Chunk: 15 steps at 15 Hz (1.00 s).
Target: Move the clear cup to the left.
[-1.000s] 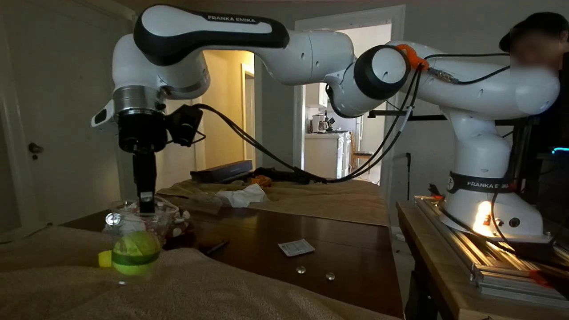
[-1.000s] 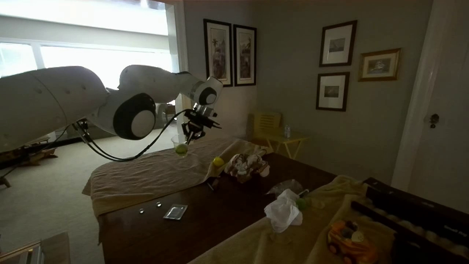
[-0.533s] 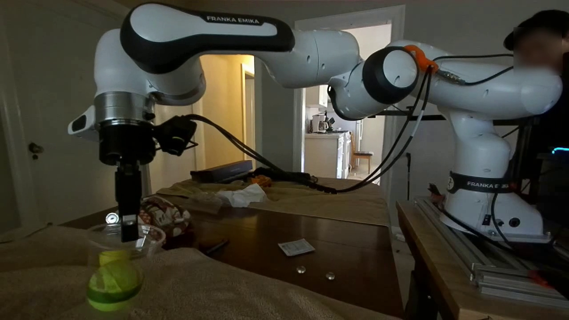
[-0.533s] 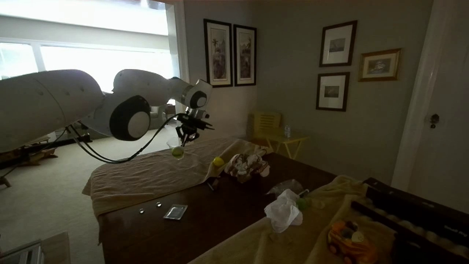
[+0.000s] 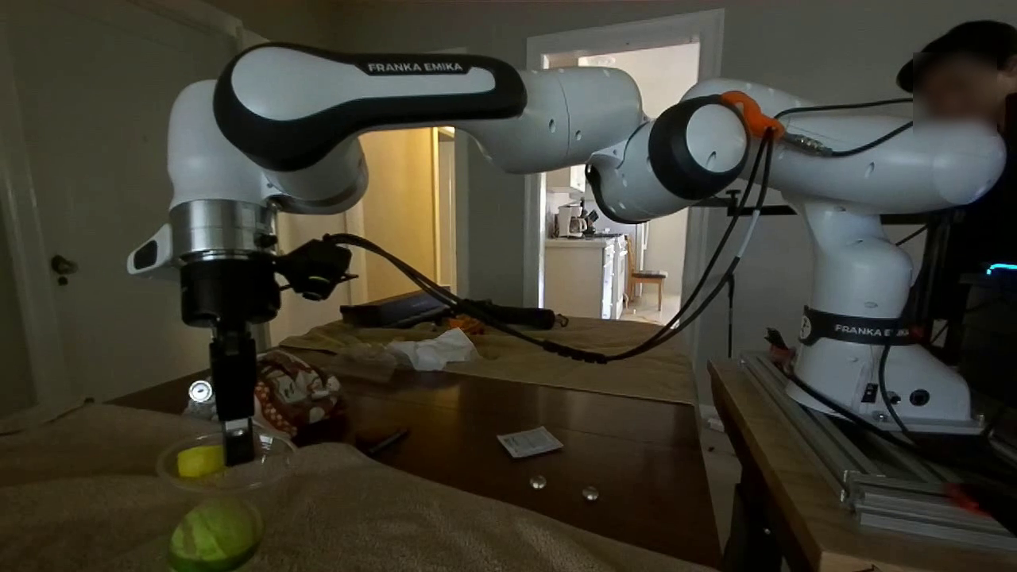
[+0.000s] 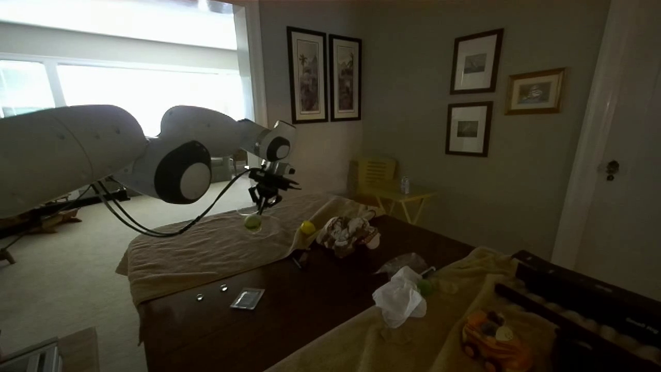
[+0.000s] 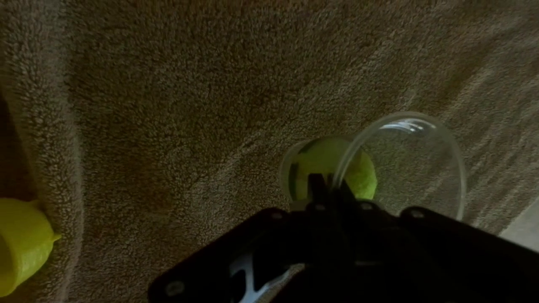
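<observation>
Holding the clear cup (image 5: 226, 491) by one side of its rim, with the pincer (image 7: 331, 185) narrowed onto the thin wall, one tip inside and one outside. Gripped so, probably, to spare squeezing the whole mouth and to keep above the green round thing (image 5: 214, 534) low inside. Looks roughly upright, yet reaches out mostly to one side of the pincer, so may tip under the load. Over the tan towel (image 7: 189, 105), below the pincer; cannot tell whether touching it or just clear.

For moving, find most open room on the plain towel above the pincer in the wrist view. Expect less to the pincer's lower right there, near a pale patch (image 7: 524, 229) past the edge of the towel, perhaps a drop. Well to the pincer's left, mind the yellow cup-like thing (image 7: 25, 244) near a ridge in the towel. Beyond the pincer in an exterior view, avoid the patterned bag (image 5: 298, 389) on the dark surface (image 6: 320, 294).
</observation>
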{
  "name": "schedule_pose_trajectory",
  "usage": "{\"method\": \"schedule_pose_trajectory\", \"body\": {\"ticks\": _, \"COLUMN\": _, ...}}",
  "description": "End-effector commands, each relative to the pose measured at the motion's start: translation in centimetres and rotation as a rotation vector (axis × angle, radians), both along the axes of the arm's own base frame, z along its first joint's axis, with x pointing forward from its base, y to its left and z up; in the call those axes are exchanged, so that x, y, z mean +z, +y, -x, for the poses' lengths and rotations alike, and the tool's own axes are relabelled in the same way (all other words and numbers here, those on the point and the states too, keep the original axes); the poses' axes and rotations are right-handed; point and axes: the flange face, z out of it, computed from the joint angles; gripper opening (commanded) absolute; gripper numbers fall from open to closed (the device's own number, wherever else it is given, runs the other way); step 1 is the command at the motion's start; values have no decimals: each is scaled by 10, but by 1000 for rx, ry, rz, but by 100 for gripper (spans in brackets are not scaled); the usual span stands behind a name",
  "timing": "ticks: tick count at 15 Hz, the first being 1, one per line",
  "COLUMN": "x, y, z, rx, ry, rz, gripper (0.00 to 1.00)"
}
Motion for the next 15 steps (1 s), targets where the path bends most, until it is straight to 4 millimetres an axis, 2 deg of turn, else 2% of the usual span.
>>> {"method": "schedule_pose_trajectory", "body": {"ticks": 1, "x": 3, "y": -1, "z": 2, "rx": -27, "ry": -7, "rz": 61, "gripper": 1}}
{"method": "schedule_pose_trajectory", "body": {"ticks": 9, "x": -3, "y": -1, "z": 2, "rx": -48, "ry": 25, "rz": 39, "gripper": 1}}
{"method": "schedule_pose_trajectory", "body": {"ticks": 15, "x": -21, "y": 3, "z": 8, "rx": -47, "ry": 78, "rz": -4, "gripper": 1}}
